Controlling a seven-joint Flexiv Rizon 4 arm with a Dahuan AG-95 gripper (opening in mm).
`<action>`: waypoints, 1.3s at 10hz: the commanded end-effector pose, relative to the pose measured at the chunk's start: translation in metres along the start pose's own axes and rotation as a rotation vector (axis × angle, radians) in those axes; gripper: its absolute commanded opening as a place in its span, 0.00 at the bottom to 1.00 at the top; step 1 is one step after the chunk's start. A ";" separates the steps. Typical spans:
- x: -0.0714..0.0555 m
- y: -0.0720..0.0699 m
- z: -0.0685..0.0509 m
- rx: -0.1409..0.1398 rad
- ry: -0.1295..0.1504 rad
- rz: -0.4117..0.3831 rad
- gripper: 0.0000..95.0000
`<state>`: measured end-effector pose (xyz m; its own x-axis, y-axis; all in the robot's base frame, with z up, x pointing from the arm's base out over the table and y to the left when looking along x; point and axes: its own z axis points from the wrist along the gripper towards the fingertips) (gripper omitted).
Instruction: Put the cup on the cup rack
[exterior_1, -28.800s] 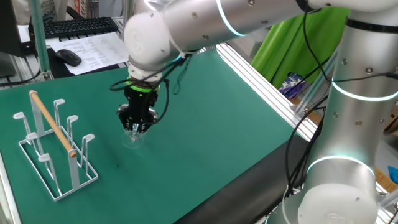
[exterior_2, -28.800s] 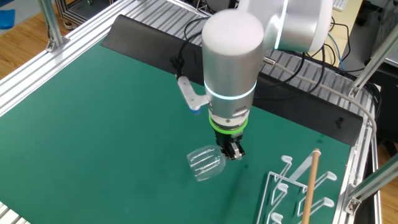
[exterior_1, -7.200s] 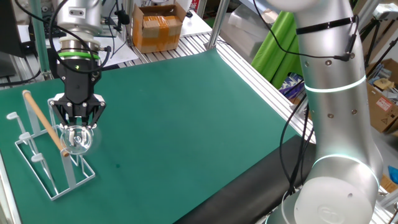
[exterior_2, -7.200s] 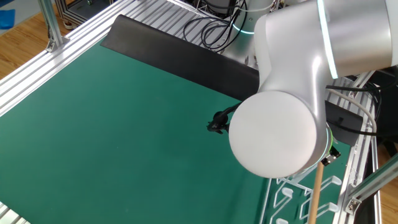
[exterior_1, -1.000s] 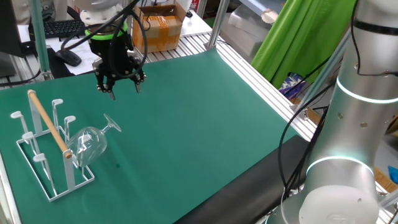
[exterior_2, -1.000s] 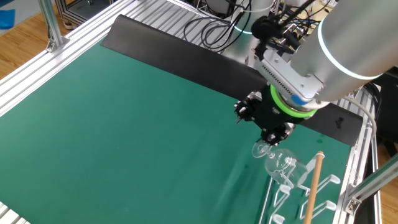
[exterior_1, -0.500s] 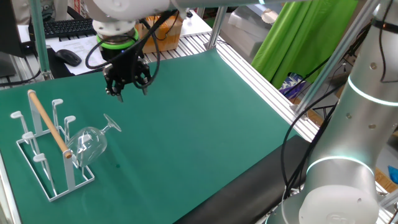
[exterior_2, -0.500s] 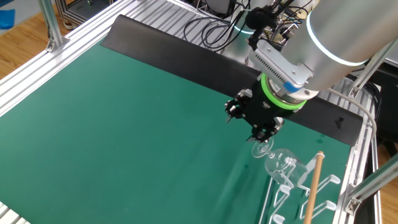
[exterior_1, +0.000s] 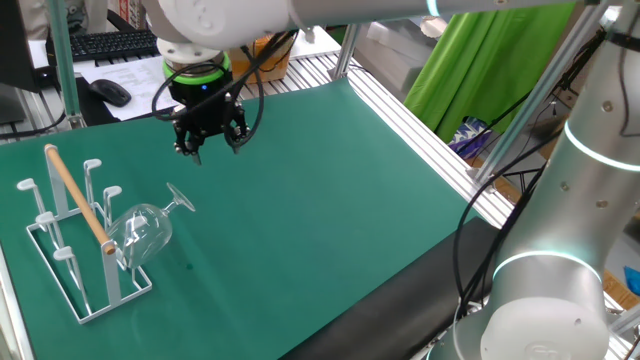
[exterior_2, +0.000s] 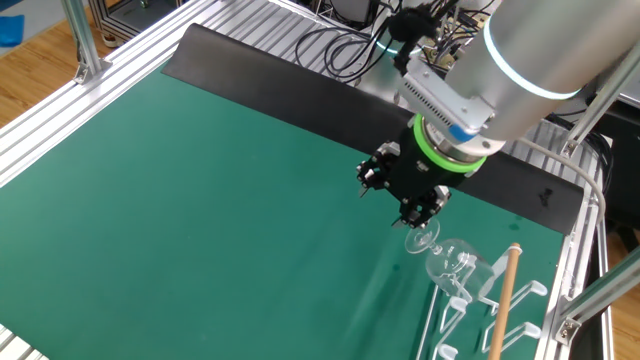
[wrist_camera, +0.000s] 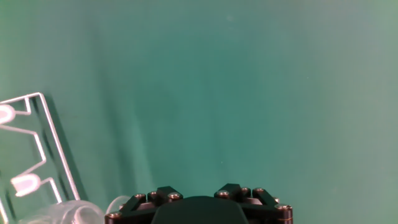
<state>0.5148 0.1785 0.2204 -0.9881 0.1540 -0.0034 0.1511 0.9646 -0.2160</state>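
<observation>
While cup (exterior_1: 145, 232) leans on cup rack (exterior_1: 75, 265), jaws hover apart, spread, empty.

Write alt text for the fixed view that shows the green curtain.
A small clear glass goblet hangs tilted on a peg of a white wire rack with a wooden rod, foot pointing outward. The black gripper hovers empty above the green mat.

Table mat (exterior_1: 330, 190): plain dark green. Cup rack (exterior_1: 70, 262): white wire, light wooden rod. Cup (exterior_1: 140, 232): clear glass. Gripper (exterior_1: 210, 148): black, green ring above it. Arm (exterior_1: 560, 200): silver-grey.
</observation>
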 end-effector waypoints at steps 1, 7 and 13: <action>0.001 0.000 0.001 0.001 0.018 -0.015 0.60; 0.001 -0.003 0.004 0.002 0.018 -0.012 0.60; 0.001 -0.003 0.004 -0.006 0.033 -0.021 0.60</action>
<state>0.5137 0.1748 0.2171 -0.9893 0.1423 0.0327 0.1326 0.9693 -0.2072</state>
